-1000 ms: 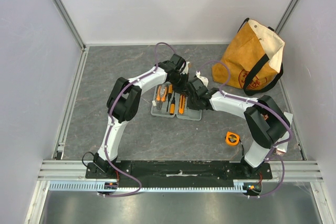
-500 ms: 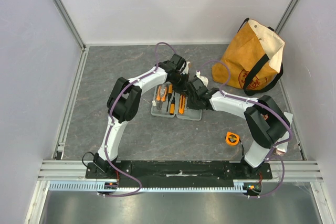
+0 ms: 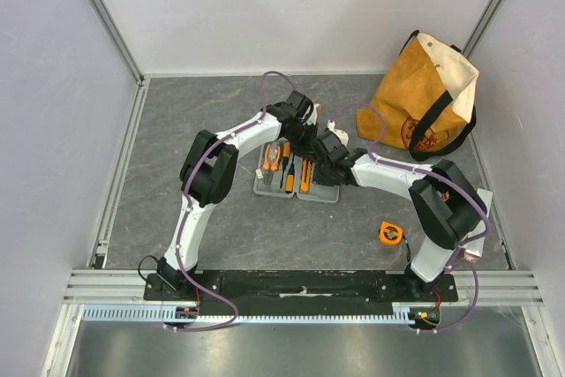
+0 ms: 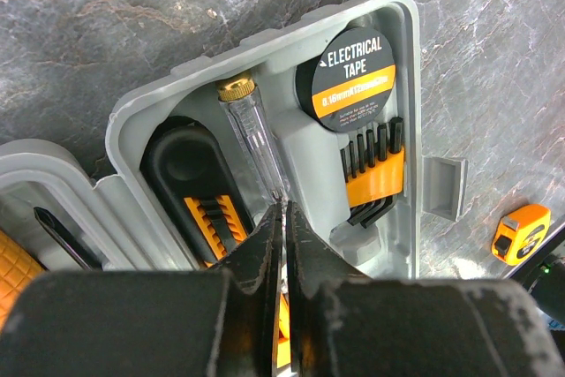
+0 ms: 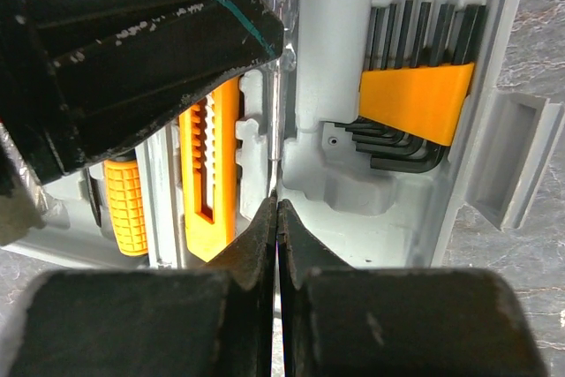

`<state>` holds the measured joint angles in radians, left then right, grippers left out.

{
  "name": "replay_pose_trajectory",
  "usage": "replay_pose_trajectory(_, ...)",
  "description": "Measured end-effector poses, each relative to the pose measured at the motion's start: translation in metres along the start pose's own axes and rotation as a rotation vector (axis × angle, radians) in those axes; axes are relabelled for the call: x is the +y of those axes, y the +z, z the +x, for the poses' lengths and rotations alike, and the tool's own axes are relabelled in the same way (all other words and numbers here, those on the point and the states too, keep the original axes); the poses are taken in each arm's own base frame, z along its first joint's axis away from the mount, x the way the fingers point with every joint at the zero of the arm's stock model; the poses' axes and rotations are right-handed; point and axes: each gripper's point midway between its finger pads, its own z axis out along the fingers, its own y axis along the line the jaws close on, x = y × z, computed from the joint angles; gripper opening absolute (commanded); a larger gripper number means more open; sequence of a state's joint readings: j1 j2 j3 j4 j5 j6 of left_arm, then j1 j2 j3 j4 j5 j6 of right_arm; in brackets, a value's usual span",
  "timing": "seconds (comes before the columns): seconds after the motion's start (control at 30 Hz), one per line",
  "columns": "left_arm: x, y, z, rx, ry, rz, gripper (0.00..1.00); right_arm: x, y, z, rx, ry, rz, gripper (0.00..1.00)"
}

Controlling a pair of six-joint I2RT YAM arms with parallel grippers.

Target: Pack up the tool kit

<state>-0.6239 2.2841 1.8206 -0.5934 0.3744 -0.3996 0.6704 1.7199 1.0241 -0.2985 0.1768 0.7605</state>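
The grey tool kit (image 3: 318, 198) lies open on the table, with orange-and-black tools in its slots. A clear-handled tester screwdriver (image 4: 252, 134) lies in the right half (image 4: 410, 86), between an orange utility knife (image 4: 207, 218) and a hex-key set (image 4: 375, 174). My left gripper (image 4: 284, 209) is shut on the screwdriver where handle meets shaft. My right gripper (image 5: 276, 203) is shut, its tips at the end of the thin shaft (image 5: 275, 112). In the top view the left gripper (image 3: 307, 140) and right gripper (image 3: 320, 158) meet over the case. The orange tape measure (image 3: 390, 232) lies on the table outside the case.
A tan canvas bag (image 3: 428, 99) with black straps stands at the back right. A roll of electrical tape (image 4: 353, 68) sits in the case's corner. Pliers (image 3: 272, 158) lie in the left half. White walls and aluminium rails enclose the table.
The right gripper has edged slightly toward the left gripper over the case. The rest looks the same.
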Motion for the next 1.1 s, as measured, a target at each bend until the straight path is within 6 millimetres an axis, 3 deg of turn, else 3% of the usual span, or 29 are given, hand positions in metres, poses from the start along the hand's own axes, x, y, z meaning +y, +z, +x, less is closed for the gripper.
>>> replay_pose_trajectory(0.2, 0.000, 0.001, 0.000, 0.001, -0.001, -0.001, 0.07, -0.001, 0.003, 0.003, 0.006, -0.003, 0.007, 0.00)
replay_pose_trajectory(1.1, 0.005, 0.002, 0.000, 0.000, -0.014, -0.011, 0.02, -0.003, 0.013, 0.001, -0.032, -0.011, 0.019, 0.00)
